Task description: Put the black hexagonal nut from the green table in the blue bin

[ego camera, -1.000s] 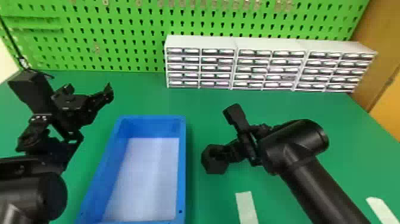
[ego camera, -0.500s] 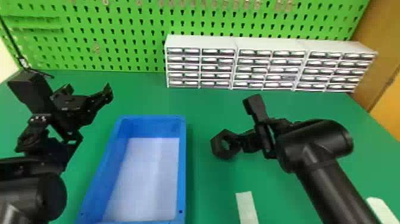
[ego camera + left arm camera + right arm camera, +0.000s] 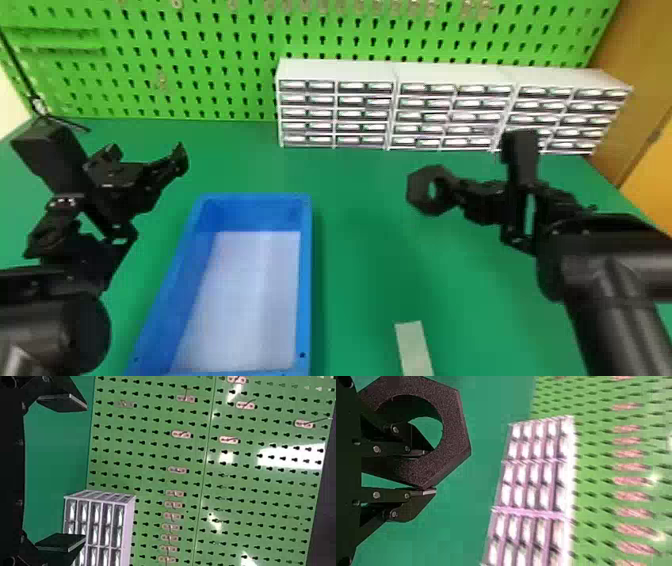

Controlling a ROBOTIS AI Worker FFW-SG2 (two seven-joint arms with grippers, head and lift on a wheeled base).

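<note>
In the head view my right gripper (image 3: pixel 457 192) holds the black hexagonal nut (image 3: pixel 425 190) above the green table (image 3: pixel 370 280), to the right of the blue bin (image 3: pixel 306 280). The right wrist view has the nut (image 3: pixel 455 427) clamped at one side of its ring by my right gripper (image 3: pixel 425 473), one finger inside the hole and the other against the outer edge. My left gripper (image 3: pixel 150 155) stays parked over the table's left side, behind and left of the bin. Seen from its own wrist, the left gripper (image 3: pixel 61 473) has its fingers wide apart, nothing between them.
White drawer cabinets (image 3: pixel 335 70) stand along the back of the table, before a green pegboard (image 3: pixel 200 60). A pale strip (image 3: pixel 414 350) lies on the table near the front, right of the bin. The bin's pale floor is bare.
My right gripper, with the nut in it, has risen and moved to the right, away from the bin. The left arm has kept still.
</note>
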